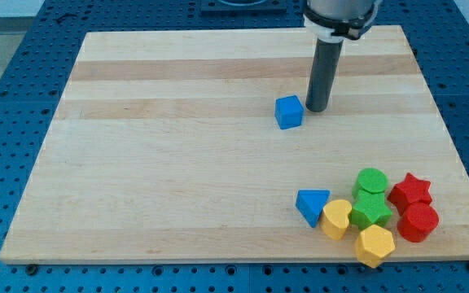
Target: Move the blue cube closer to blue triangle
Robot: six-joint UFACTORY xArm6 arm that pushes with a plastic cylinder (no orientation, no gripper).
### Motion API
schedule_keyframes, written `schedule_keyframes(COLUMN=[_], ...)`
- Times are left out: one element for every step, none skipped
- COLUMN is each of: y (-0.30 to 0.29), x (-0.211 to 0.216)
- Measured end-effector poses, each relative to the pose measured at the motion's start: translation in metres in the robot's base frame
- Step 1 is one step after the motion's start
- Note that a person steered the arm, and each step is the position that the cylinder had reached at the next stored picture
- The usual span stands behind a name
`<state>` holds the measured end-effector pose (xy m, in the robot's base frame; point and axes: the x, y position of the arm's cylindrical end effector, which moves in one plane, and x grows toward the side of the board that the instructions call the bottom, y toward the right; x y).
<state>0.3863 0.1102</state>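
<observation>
The blue cube (288,111) sits on the wooden board a little above and right of its centre. The blue triangle (311,205) lies near the view's bottom right, at the left end of a cluster of blocks. My tip (316,109) stands just to the right of the blue cube, touching or nearly touching its right side. The blue triangle is well below the cube, slightly to the right.
Beside the blue triangle sit a yellow heart-like block (336,218), a yellow hexagon (374,245), a green cylinder (372,182), a green star-like block (370,211), a red star (410,191) and a red cylinder (418,222). The wooden board (177,163) lies on a blue perforated table.
</observation>
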Motion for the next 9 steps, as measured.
schedule_keyframes(y=[-0.010,-0.031,-0.037,-0.037,-0.037,-0.039,-0.064,-0.075,-0.073], x=[0.000,0.021,0.057,0.053,0.008,-0.035,-0.038,0.004,0.049])
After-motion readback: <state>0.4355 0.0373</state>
